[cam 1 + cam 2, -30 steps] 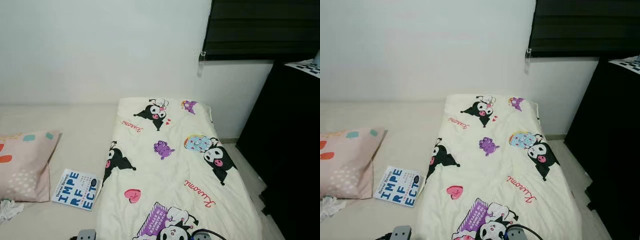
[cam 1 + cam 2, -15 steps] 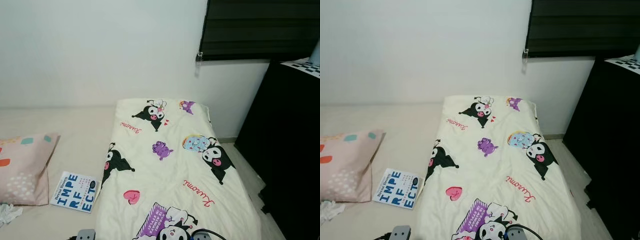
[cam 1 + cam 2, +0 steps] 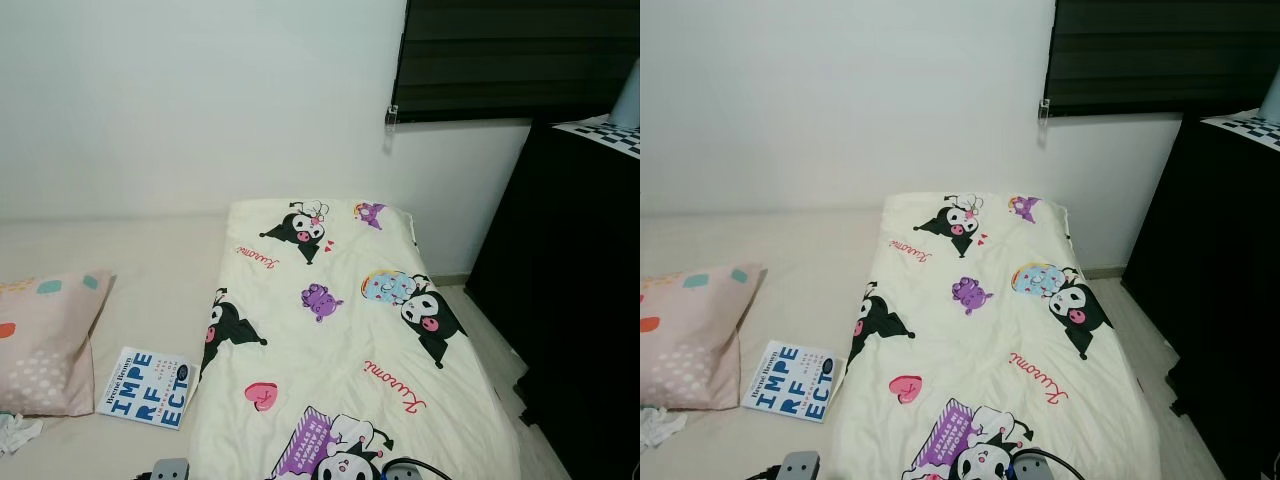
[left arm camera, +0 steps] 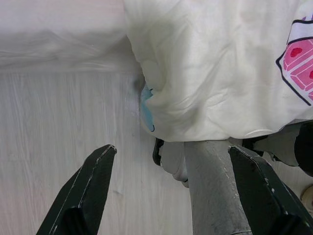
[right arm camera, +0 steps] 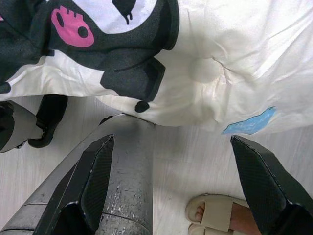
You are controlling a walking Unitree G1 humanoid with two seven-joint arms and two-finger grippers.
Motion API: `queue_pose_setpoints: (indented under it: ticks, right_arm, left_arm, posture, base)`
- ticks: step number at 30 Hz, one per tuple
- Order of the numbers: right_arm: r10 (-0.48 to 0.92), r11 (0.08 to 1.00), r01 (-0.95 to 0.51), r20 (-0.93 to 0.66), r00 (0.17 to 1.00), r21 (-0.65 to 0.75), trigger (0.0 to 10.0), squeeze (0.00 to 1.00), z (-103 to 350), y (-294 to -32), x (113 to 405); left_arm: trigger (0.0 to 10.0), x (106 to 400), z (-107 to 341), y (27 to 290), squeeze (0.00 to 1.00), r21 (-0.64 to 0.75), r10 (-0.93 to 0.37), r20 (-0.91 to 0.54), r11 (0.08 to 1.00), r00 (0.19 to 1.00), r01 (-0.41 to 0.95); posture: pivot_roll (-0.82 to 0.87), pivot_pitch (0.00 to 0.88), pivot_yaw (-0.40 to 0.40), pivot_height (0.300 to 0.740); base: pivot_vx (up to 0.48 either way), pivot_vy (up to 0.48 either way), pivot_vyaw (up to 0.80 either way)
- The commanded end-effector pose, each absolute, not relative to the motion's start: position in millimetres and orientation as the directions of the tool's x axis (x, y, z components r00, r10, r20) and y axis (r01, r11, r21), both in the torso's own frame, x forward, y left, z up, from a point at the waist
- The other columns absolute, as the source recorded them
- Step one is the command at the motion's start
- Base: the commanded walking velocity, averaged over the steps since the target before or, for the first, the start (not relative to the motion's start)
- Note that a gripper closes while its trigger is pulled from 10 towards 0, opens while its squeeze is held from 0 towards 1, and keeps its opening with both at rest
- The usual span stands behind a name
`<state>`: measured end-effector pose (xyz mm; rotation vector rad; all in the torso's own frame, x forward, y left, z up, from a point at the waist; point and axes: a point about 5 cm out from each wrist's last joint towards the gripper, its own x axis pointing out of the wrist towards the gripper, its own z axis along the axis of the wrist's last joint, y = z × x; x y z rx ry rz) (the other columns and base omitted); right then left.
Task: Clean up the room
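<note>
Tissue, all crumpled and white, lay at the far left of the bed, just below the pillow. It looked very light and soft, so a small pinch on any fold would likely lift it. The pillow was pink with dots and looked puffy and soft; a grab at one corner would probably work.

Next to it, the book lay flat on the bed, between the pillow and the blanket. It looked stiff and a bit heavy, and flat things are hard to get under. My guess was that the best place to take it was an edge, maybe the side near the blanket.

The blanket was big, floppy and covered with cartoon pictures. It hung over the foot of the bed. It would likely sag and slide, so a thick bunch at the edge seemed the best hold.

The left gripper hung high above the floor with its fingers spread wide, and it held nothing. The right gripper was spread wide too, with nothing in it, just under the blanket's edge. A person's foot in a sandal was on the floor near it.
</note>
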<state>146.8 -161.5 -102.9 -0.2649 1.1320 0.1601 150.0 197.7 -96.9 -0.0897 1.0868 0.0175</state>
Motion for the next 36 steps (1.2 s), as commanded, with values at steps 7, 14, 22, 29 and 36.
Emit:
queue_pose_setpoints:
  ticks: [7, 14, 22, 29, 36]
  right_arm:
    - [-0.016, 0.958, -0.261, -0.928, 0.371, -0.121, 10.0, 0.0, -107.3, -161.1, 135.2]
    - [-0.017, 0.959, -0.255, -0.927, 0.374, -0.12, 10.0, 0.0, -107.2, -161.7, 135.5]
    - [-0.015, 0.957, -0.264, -0.926, 0.376, -0.123, 10.0, 0.0, -106.6, -162.5, 137.0]
    - [-0.008, 0.956, -0.27, -0.928, 0.372, -0.117, 10.0, 0.0, -107.0, -161.5, 135.9]
    - [-0.018, 0.963, -0.243, -0.928, 0.372, -0.117, 10.0, 0.0, -107.4, -164.3, 134.4]
  left_arm:
    - [10.0, 145.9, -97.6, 203.5, 0.0, -0.059, -0.028, -0.893, 0.997, 0.45, -0.055]
    - [10.0, 146.6, -97.5, 202.7, 0.0, -0.059, -0.028, -0.891, 0.997, 0.453, -0.055]
    - [10.0, 148.0, -97.1, 201.7, 0.0, -0.06, -0.028, -0.89, 0.997, 0.456, -0.055]
    - [10.0, 145.8, -97.9, 203.0, 0.0, -0.055, -0.017, -0.894, 0.996, 0.447, -0.073]
    - [10.0, 144.9, -98.6, 200.3, 0.0, -0.062, -0.021, -0.893, 0.995, 0.449, -0.075]
  posture:
    - [-0.09, 0.0, -0.033, 0.74]
    - [-0.09, 0.0, -0.036, 0.74]
    - [-0.07, 0.0, -0.04, 0.74]
    - [-0.07, 0.0, -0.029, 0.74]
    - [-0.08, 0.0, -0.036, 0.74]
  base:
    - [0.0, 0.0, 0.0]
    - [0.0, 0.0, 0.0]
    - [0.0, 0.0, 0.0]
    - [0.0, 0.0, 0.0]
    - [0.0, 0.0, 0.0]
